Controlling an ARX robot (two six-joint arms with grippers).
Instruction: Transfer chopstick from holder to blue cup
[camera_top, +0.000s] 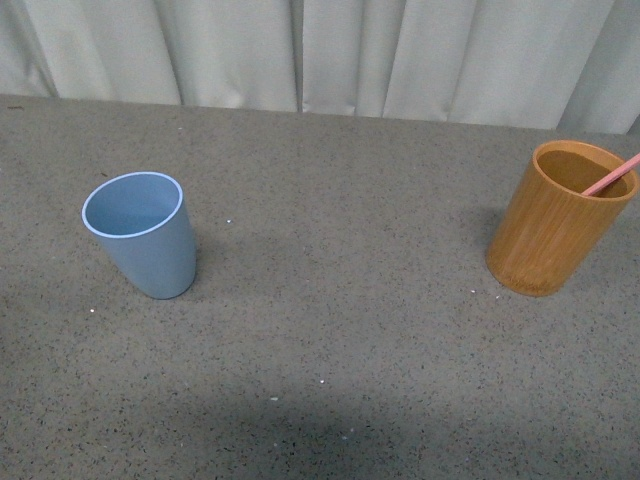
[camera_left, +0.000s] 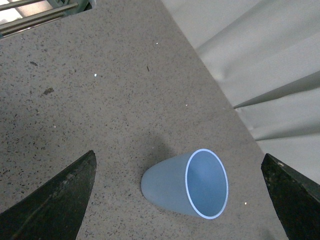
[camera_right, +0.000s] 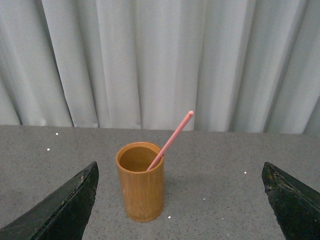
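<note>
Chopstick (camera_top: 612, 178) leans toward 2 o'clock on holder (camera_top: 550, 235) rim, so you've got grab room | blue cup (camera_top: 145, 235) upright at 9 o'clock | left claw (camera_left: 178, 155), right claw (camera_right: 180, 164) both spread, empty

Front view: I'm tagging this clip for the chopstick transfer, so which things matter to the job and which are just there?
Belong to the job: chopstick, leaning in the holder; blue cup, upright and empty.
Just there: grey table; white curtain behind it; small white specks on the table.
</note>
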